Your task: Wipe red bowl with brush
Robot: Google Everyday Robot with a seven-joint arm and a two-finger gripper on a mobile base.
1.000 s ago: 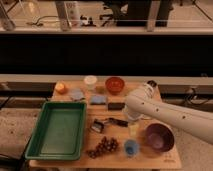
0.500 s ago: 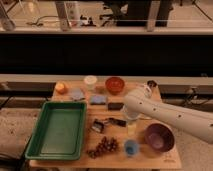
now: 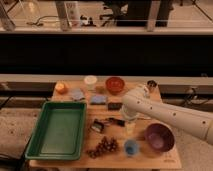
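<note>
Red bowl [image 3: 115, 84] at tabletop's [image 3: 115, 159] far edge, brush [image 3: 104, 124] lying mid-tabletop. Gripper [image 3: 129, 120] hanging just right of brush handle, fingers apart, holding nothing; green tray [image 3: 35, 142] at left edge.

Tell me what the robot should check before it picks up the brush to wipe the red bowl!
1. Brush lying free, nothing on top of it: ok.
2. Hand open and empty, hanging by the end of the brush's handle: ok.
3. Hand lined up right over the handle: cannot tell, the arm covers part of that spot.
4. Red bowl upright at the back: ok.
5. Straight way from brush to bowl: not ok, a black block lies between them, so the brush probably has to be lifted over it.
</note>
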